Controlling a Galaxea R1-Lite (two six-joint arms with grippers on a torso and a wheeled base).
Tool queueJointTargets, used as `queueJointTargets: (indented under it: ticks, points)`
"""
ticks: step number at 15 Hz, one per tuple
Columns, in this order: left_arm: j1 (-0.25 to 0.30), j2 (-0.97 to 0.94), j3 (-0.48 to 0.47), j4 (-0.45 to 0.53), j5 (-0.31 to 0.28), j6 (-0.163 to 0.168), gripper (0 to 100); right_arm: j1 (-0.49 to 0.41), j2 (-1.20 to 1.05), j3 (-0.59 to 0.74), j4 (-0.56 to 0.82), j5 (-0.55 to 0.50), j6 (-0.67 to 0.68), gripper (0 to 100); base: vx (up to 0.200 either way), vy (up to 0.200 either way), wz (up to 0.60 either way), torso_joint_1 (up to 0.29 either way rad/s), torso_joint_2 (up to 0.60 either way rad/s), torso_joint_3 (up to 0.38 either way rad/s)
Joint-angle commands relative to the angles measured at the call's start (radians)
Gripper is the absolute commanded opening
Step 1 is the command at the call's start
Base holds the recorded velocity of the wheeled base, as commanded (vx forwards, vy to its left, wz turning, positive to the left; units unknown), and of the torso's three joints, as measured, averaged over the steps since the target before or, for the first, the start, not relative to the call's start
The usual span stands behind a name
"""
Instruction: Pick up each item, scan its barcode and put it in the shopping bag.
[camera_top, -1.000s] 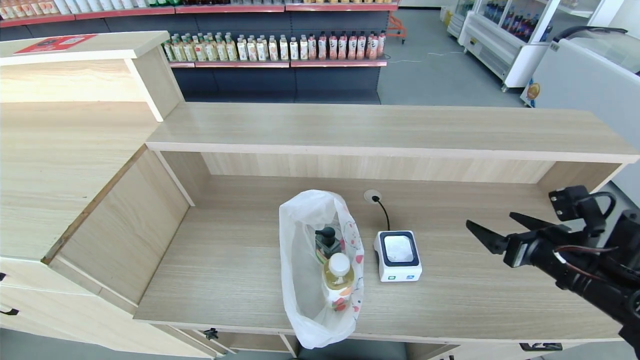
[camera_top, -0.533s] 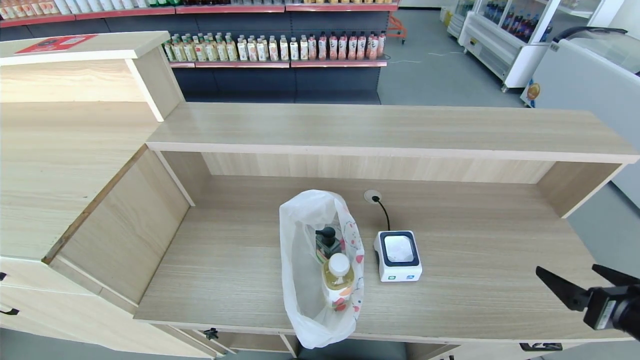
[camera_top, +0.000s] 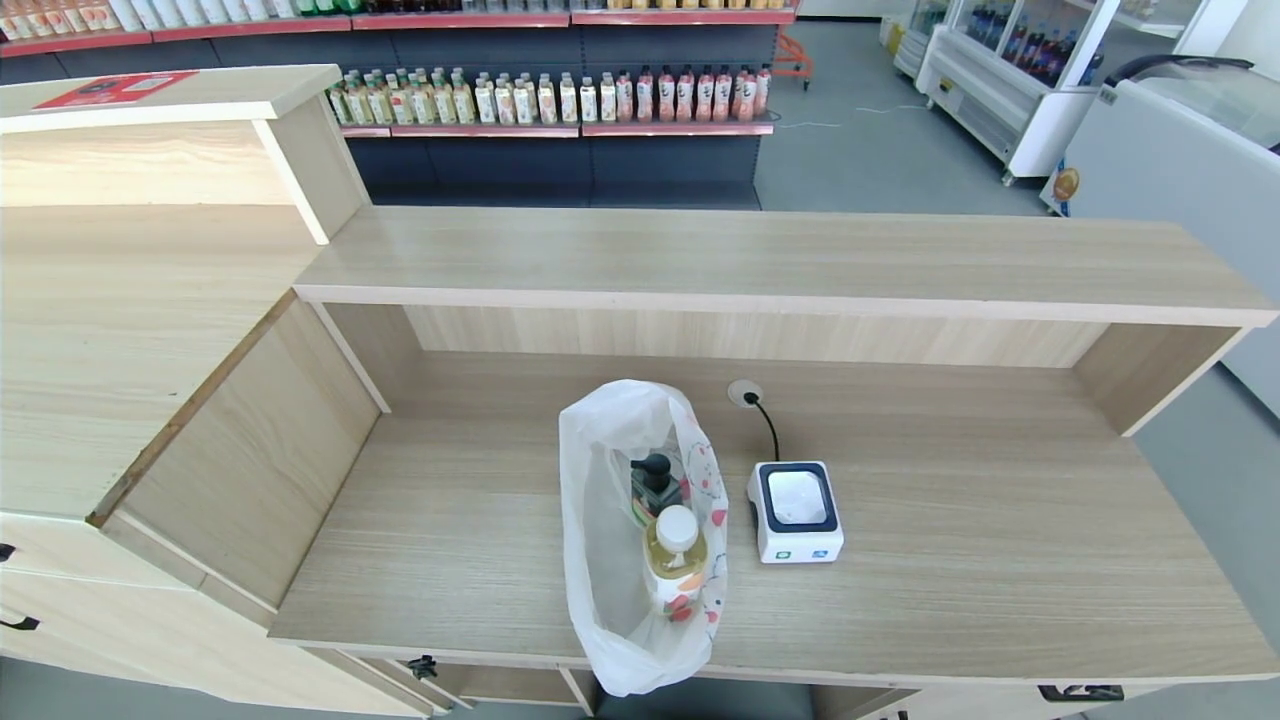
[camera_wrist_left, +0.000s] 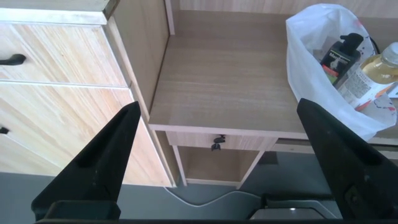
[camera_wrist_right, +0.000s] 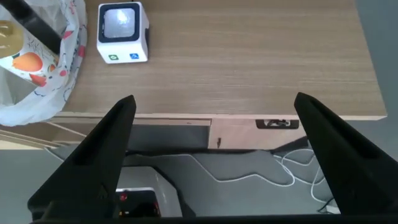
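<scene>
A white plastic shopping bag (camera_top: 612, 560) stands open at the counter's front edge. Inside it are a dark pump bottle (camera_top: 655, 487) and a yellow drink bottle with a white cap (camera_top: 677, 552). The white barcode scanner (camera_top: 796, 511) sits just right of the bag, its cable running to a hole in the counter. My left gripper (camera_wrist_left: 217, 165) is open, held raised in front of the counter to the left of the bag (camera_wrist_left: 314, 59). My right gripper (camera_wrist_right: 214, 162) is open too, held higher than the counter's front edge, right of the scanner (camera_wrist_right: 122, 32).
The wooden counter (camera_top: 980, 540) has a raised shelf (camera_top: 780, 260) behind it and a side wall (camera_top: 250, 450) at the left. Drawers with black handles (camera_wrist_left: 12, 60) sit below the left cabinet. Cables (camera_wrist_right: 249, 168) lie on the floor under the counter.
My right arm has drawn back toward the front right and dropped out of the head view, its gripper open throughout. The bag, bottles and scanner stayed put.
</scene>
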Motion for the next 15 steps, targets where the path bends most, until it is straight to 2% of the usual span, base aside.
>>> queueJointTargets:
  ticks: [1, 4, 15]
  points:
    - [0.000, 0.000, 0.000, 0.000, 0.000, 0.000, 100, 0.083, -0.296, 0.001, 0.132, -0.045, -0.008, 100, 0.000, 0.000, 0.00, 0.000, 0.00, 0.000]
    - [0.000, 0.000, 0.000, 0.000, 0.000, 0.000, 100, 0.067, -0.331, 0.001, 0.136, -0.070, 0.043, 100, 0.000, 0.000, 0.00, 0.000, 0.00, 0.000]
    - [0.000, 0.000, 0.000, 0.000, 0.000, 0.001, 100, 0.067, -0.331, 0.001, 0.136, -0.070, 0.051, 100, 0.000, 0.000, 0.00, 0.000, 0.00, 0.000]
